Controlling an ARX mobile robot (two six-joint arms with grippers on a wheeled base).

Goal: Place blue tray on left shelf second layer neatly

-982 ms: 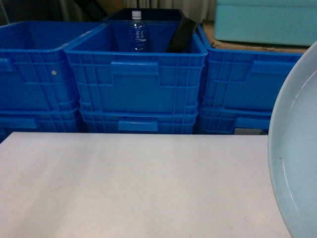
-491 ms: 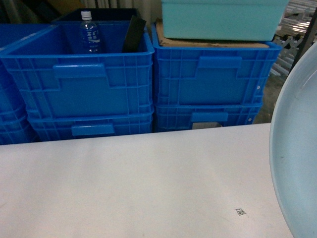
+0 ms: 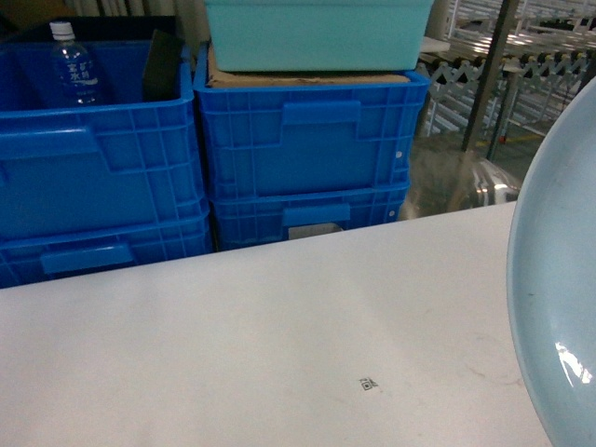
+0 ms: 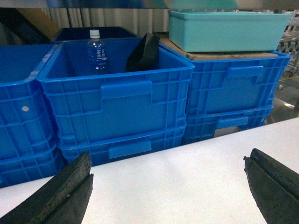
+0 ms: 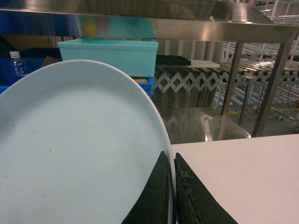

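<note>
tray (image 5: 70, 154) clamped in right tool (image 5: 172, 196) | bottle (image 4: 96, 49) label unreadable

The blue tray (image 3: 559, 307) fills the right edge, tilted steeply so its pale inner face and curved rim show, hanging over the near right part of the white bench (image 3: 233, 345). A small dark mark (image 3: 369, 384) lies on the bench near the middle. Beyond the far edge stand stacked blue crates (image 3: 307, 149). The left stack's top crate holds a water bottle (image 3: 73, 65) and a black object (image 3: 163, 65). A teal bin (image 3: 317, 33) sits on cardboard (image 3: 307, 79) atop the right stack. Far right, shiny metal racking (image 3: 521, 56) shows.
</note>
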